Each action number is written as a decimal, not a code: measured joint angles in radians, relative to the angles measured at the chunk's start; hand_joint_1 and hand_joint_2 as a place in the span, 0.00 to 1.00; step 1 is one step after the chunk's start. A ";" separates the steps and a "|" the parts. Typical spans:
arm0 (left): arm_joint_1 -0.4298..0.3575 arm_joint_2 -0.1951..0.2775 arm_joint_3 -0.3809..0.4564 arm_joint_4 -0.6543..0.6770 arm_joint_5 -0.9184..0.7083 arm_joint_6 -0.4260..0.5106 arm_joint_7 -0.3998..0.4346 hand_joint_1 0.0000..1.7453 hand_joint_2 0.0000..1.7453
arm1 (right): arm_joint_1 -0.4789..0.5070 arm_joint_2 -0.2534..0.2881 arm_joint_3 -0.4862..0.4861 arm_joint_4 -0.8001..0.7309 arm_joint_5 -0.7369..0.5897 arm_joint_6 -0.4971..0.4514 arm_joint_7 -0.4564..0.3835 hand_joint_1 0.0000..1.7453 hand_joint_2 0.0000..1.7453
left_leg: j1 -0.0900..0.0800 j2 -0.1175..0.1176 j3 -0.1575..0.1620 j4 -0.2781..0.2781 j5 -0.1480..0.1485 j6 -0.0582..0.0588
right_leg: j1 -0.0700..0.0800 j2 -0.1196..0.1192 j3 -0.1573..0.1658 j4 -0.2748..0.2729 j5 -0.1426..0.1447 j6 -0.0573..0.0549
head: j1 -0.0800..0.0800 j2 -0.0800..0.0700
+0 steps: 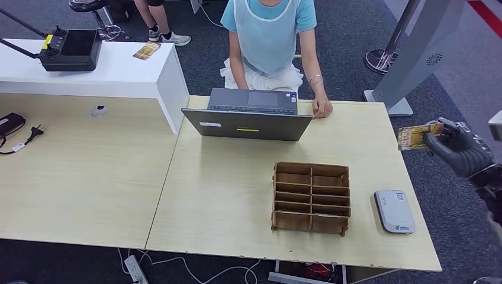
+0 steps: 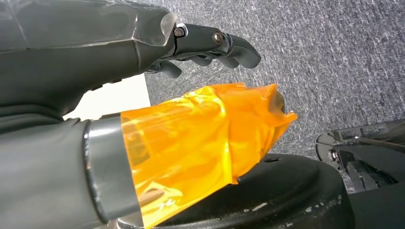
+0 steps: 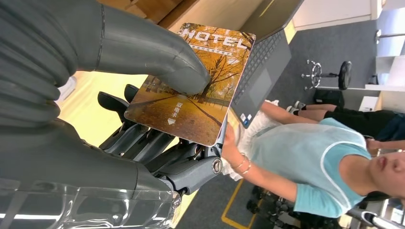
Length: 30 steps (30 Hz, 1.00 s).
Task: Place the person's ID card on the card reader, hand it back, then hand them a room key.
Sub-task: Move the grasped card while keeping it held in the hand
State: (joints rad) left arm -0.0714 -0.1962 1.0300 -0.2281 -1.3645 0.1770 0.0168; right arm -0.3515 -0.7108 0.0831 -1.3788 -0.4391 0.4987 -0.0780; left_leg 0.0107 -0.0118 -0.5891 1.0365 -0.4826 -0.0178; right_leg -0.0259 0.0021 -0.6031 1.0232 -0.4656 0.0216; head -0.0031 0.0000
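Right robot hand (image 1: 459,148): raised beyond the right edge of the bench (image 1: 225,195), gripping the key card (image 1: 419,136) — thumb pressed on its printed face, darker fingers (image 3: 143,138) behind it. Card face: orange autumn trees, "HOTEL" across one end (image 3: 191,90). Held off the bench, level with its far right corner.

Left robot hand (image 2: 210,45): hanging low over grey carpet (image 2: 334,57), fingers curled loosely, nothing in them; thumb wrapped in orange film.

Reader (image 1: 394,210): flat grey unit with rounded corners, lying near the front right of the bench, just beside the rack. Nothing on it.

Rack (image 1: 311,197): brown slotted box of two columns, on the bench between the laptop and the front edge.

Laptop (image 1: 248,115): grey, open, at the far edge of the bench, lid back toward the robot, yellow strip on the lid.

Person (image 1: 269,41): light blue top, white skirt, on the far side of the bench behind the laptop — one hand (image 1: 322,108) resting on the bench beside the laptop's right corner, bracelets at the wrist.

White counter (image 1: 112,71): far left, carrying a black controller (image 1: 70,49) and a second orange card (image 1: 147,51).
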 joint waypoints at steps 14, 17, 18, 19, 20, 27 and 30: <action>0.000 0.000 0.000 0.000 -0.003 0.005 0.001 0.00 0.00 | 0.126 -0.003 -0.058 0.062 -0.006 0.000 -0.009 1.00 1.00 | 0.000 0.000 0.000 0.000 0.000 0.000 | 0.000 0.000 0.000 0.000 0.000 0.000 | 0.000 0.000; 0.000 0.000 0.000 0.000 -0.008 0.006 0.001 0.00 0.00 | 0.154 -0.003 -0.070 0.063 0.008 -0.001 -0.009 1.00 1.00 | 0.000 0.000 0.000 0.000 0.000 0.000 | 0.000 0.000 0.000 0.000 0.000 0.000 | 0.000 0.000; 0.000 0.000 0.000 0.000 -0.009 0.007 0.001 0.00 0.00 | 0.160 -0.003 -0.073 0.063 0.014 -0.001 -0.008 1.00 1.00 | 0.000 0.000 0.000 0.000 0.000 0.000 | 0.000 0.000 0.000 0.000 0.000 0.000 | 0.000 0.000; 0.000 0.000 0.000 0.000 -0.009 0.007 0.001 0.00 0.00 | 0.164 -0.003 -0.075 0.064 0.024 -0.002 -0.007 1.00 1.00 | 0.000 0.000 0.000 0.000 0.000 0.000 | 0.000 0.000 0.000 0.000 0.000 0.000 | 0.000 0.000; 0.000 0.000 0.000 0.000 -0.009 0.007 0.001 0.00 0.00 | 0.167 -0.003 -0.076 0.064 0.034 -0.003 -0.004 1.00 1.00 | 0.000 0.000 0.000 0.000 0.000 0.000 | 0.000 0.000 0.000 0.000 0.000 0.000 | 0.000 0.000; 0.000 0.000 0.000 0.000 0.002 0.007 0.001 0.00 0.00 | 0.176 -0.003 -0.077 0.078 0.084 -0.016 0.018 1.00 1.00 | 0.000 0.000 0.000 0.000 0.000 0.000 | 0.000 0.000 0.000 0.000 0.000 0.000 | 0.000 0.000; 0.000 0.000 0.000 0.000 0.003 0.007 0.001 0.00 0.00 | 0.179 -0.003 -0.077 0.084 0.089 -0.015 0.020 1.00 1.00 | 0.000 0.000 0.000 0.000 0.000 0.000 | 0.000 0.000 0.000 0.000 0.000 0.000 | 0.000 0.000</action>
State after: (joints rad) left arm -0.0715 -0.1961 1.0300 -0.2281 -1.3615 0.1843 0.0179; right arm -0.1730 -0.7134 0.0065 -1.2950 -0.3506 0.4832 -0.0583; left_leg 0.0107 -0.0116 -0.5892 1.0364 -0.4827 -0.0176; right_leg -0.0259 0.0020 -0.6031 1.0232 -0.4660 0.0219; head -0.0031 0.0000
